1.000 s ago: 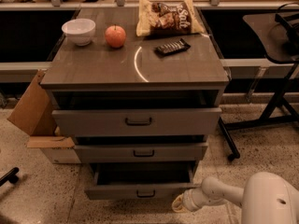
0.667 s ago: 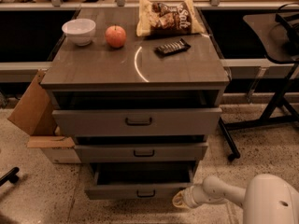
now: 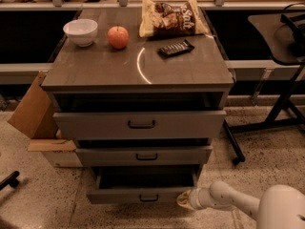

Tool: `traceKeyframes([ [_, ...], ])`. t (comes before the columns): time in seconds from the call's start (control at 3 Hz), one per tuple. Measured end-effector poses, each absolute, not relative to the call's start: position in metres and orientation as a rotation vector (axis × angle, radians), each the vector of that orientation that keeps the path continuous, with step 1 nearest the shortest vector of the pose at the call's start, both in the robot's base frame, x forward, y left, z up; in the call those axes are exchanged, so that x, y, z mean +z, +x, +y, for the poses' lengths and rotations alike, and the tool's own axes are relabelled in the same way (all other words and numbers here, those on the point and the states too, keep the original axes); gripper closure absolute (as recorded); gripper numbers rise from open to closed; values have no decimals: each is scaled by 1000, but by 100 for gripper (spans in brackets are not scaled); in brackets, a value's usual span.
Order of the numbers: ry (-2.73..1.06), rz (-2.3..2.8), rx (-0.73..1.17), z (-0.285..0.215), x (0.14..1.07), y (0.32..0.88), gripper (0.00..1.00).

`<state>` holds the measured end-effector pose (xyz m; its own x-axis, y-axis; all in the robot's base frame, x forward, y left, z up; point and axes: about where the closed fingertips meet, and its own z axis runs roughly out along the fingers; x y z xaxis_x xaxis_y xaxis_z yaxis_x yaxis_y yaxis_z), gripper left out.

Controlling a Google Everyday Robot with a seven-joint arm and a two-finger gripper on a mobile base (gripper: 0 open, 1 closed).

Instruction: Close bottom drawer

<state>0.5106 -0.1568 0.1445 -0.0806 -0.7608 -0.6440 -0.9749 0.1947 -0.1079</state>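
The bottom drawer (image 3: 143, 195) is the lowest of three grey-brown wood-grain fronts, with a small dark centre handle. It stands pulled out, and its dark inside shows above the front panel. The middle drawer (image 3: 143, 155) and the top drawer (image 3: 139, 124) above it also stand out from the cabinet. My gripper (image 3: 184, 199) is at the end of the white arm (image 3: 228, 199) that comes in from the lower right. It sits low, right at the bottom drawer's right front corner.
On the cabinet top (image 3: 190, 70) stand a white bowl (image 3: 80, 31), an apple (image 3: 117, 36), a snack bag (image 3: 172, 16) and a dark bar (image 3: 175, 47). A cardboard box (image 3: 35, 113) leans at the left. A black stand's legs (image 3: 267, 123) are at the right.
The gripper has crept slightly toward the cabinet, closer against the bottom drawer's right front corner. The drawer itself shows no clear movement.
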Motion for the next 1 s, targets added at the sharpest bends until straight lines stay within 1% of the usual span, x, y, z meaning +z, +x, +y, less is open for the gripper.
traceKeyframes([
  [1.0, -1450, 1945, 457, -150, 151, 553, 100],
])
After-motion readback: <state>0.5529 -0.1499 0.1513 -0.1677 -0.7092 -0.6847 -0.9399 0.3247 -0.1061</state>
